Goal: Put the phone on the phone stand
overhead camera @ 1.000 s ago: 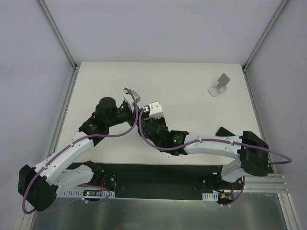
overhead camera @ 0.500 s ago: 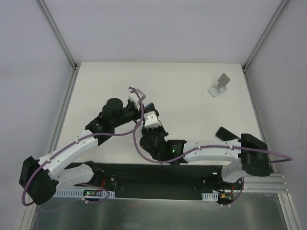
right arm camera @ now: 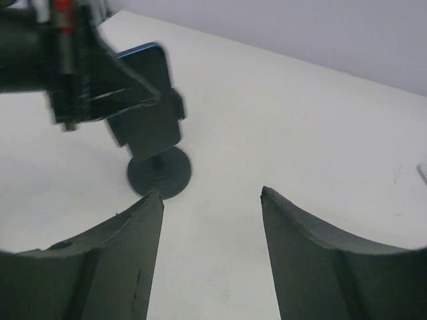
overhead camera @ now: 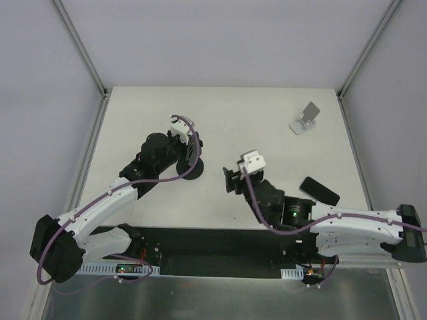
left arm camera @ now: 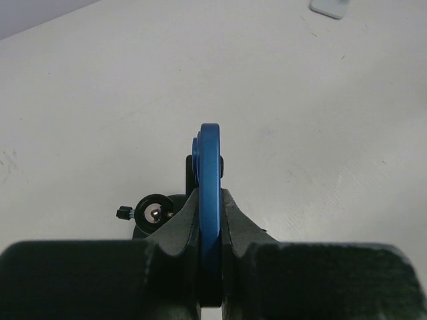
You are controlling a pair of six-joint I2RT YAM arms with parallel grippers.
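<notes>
- The phone stood on edge over the left half of the bench, its long axis pointing up and out of the left pincer, which was clamped on its two faces.
- The left wrist view gave only the blue rim, edge-on. The right wrist view showed the dark face leaning against the clamp of the phone stand.
- From above, the left arm hid most of the phone.
- The right pincer gaped wide, apart from the stand.
- A second phone lay flat to the right, and a silver stand stood beyond it.
</notes>
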